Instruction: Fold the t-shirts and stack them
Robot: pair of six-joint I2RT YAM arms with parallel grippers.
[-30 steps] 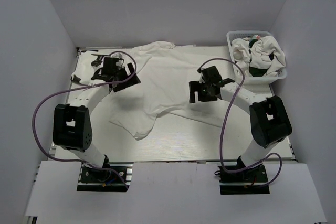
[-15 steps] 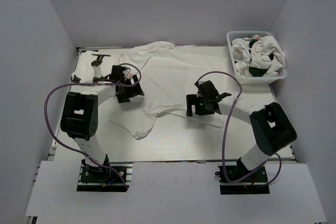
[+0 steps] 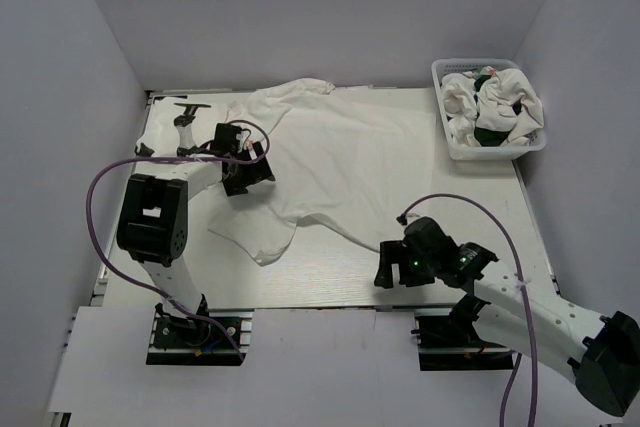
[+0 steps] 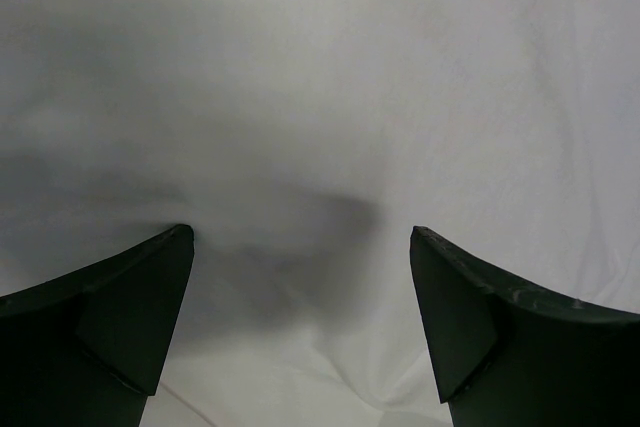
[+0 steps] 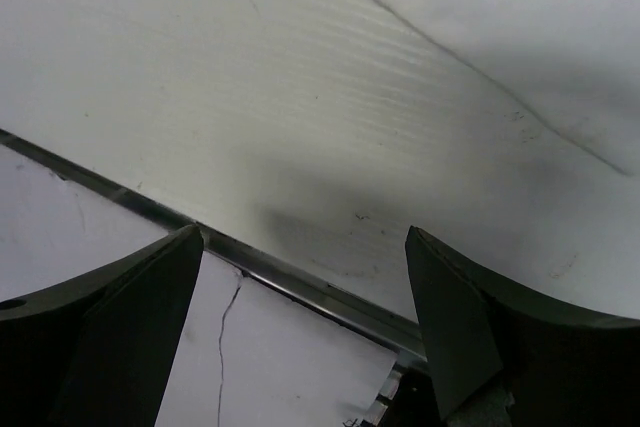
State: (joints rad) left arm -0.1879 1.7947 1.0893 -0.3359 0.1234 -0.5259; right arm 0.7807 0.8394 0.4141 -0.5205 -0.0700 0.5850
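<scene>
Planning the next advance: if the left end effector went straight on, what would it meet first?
The spread white t-shirt; cloth fills the view ahead of the left end effector. Probably close, depth unclear.

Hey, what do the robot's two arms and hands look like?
The left arm and right arm are white tubes with boxy black joints. A purple cable loops along each. The left hand and right hand are black, each with two wedge-shaped fingers.

White lattice basket (image 3: 492, 154) far right, pale table (image 3: 330, 269)
</scene>
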